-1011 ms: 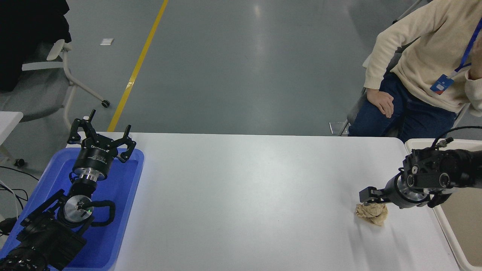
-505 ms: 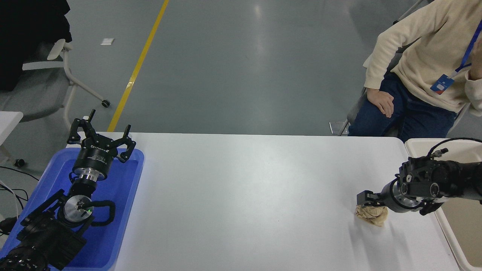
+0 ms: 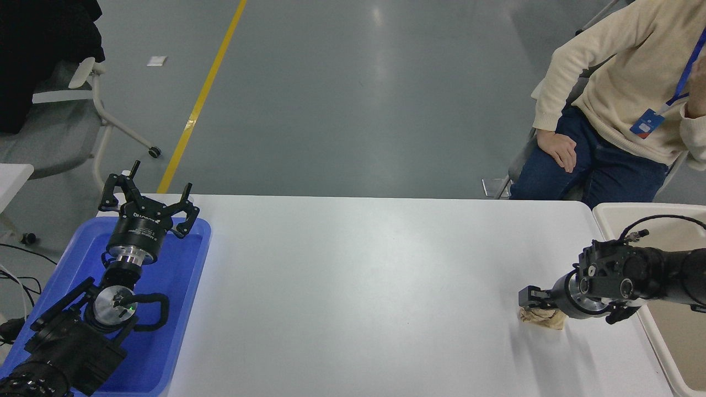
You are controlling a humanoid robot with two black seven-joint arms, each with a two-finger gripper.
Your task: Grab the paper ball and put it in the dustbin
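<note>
**Right gripper lowered onto the paper ball**

Your right gripper (image 3: 530, 300) now sits directly on top of the paper ball (image 3: 543, 319); over the last second it has dropped from just above the wad to pressing onto it, covering most of it. From this view you cannot tell whether the fingers are spread or closed, since the wrist housing hides them. Treat the grasp as unconfirmed.

Work through the scene in this order:

1. The white table (image 3: 358, 286) carries the ball near its right end.
2. The dustbin (image 3: 612, 212) stands just beside the table's right edge, close to the ball, so the transfer should be short.
3. The blue tray (image 3: 182, 309) lies at the far left, with the left gripper (image 3: 149, 201) parked above it, fingers spread.
4. The ball looks soft and should compress under the fingers.
</note>
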